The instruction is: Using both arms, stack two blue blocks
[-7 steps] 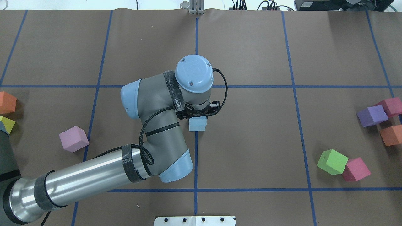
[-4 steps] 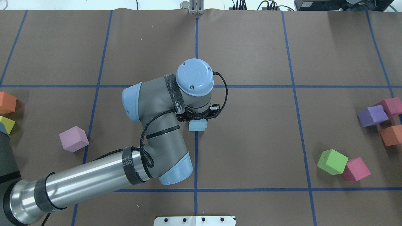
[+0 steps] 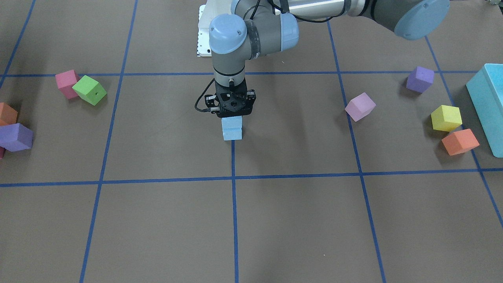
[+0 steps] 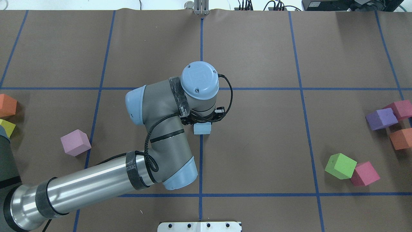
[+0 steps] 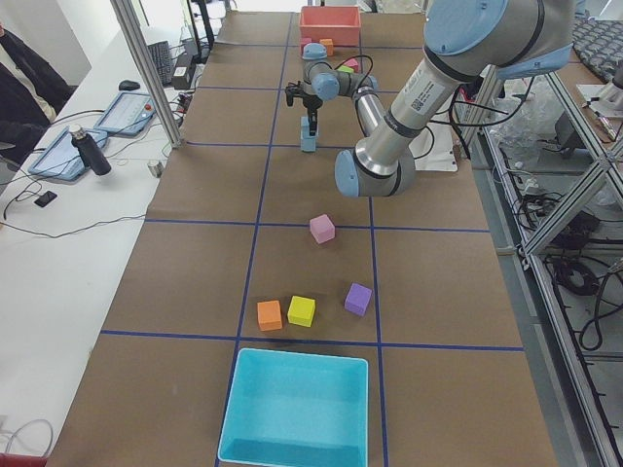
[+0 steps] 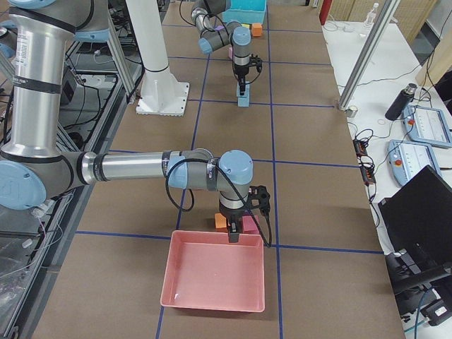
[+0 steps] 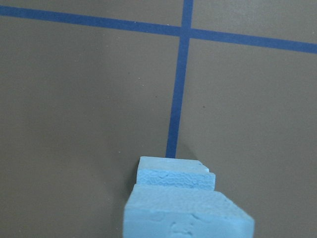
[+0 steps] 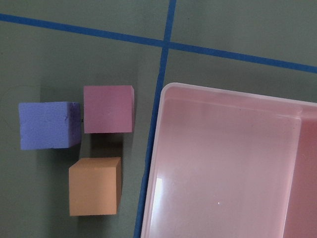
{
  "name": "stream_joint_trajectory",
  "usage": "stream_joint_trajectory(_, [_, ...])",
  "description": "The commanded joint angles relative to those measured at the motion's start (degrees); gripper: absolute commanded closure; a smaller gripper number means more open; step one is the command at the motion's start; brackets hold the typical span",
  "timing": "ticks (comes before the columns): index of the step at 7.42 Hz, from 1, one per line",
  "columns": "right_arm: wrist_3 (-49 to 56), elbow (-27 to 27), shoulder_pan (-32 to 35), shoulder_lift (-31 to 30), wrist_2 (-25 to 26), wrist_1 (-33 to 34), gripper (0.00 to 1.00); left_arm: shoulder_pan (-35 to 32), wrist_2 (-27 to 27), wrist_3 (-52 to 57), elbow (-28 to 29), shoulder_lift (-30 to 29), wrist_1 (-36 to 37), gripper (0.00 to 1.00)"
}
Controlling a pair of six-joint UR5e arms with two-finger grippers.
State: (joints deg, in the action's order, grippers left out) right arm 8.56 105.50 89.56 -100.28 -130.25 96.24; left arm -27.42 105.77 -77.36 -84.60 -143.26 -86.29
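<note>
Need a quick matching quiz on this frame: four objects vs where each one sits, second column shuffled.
Things:
1. upper blue block
2. green cube
3. pink tray
4. yellow cube

Places:
A. beside the orange cube, on the robot's left side of the table
B. partly under the right gripper
C. on the lower blue block, directly below the left gripper
D. right against the magenta cube

Pairs: 1-C, 2-D, 3-B, 4-A
</note>
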Motion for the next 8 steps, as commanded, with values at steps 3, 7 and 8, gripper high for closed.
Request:
stream_joint_trajectory(3, [0.0,0.0,0.0,0.0,-0.1,0.0,0.00,0.0,-1.8,0.0,0.1,0.0,-0.1,0.16])
stream_joint_trajectory(7, [0.0,0.0,0.0,0.0,-0.1,0.0,0.00,-0.1,-2.2,0.9,-2.3,0.0,0.1,0.02])
stream_joint_trajectory(8, [0.0,0.0,0.0,0.0,-0.1,0.0,0.00,-0.4,-2.0,1.0,-6.2,0.1,0.8,0.03])
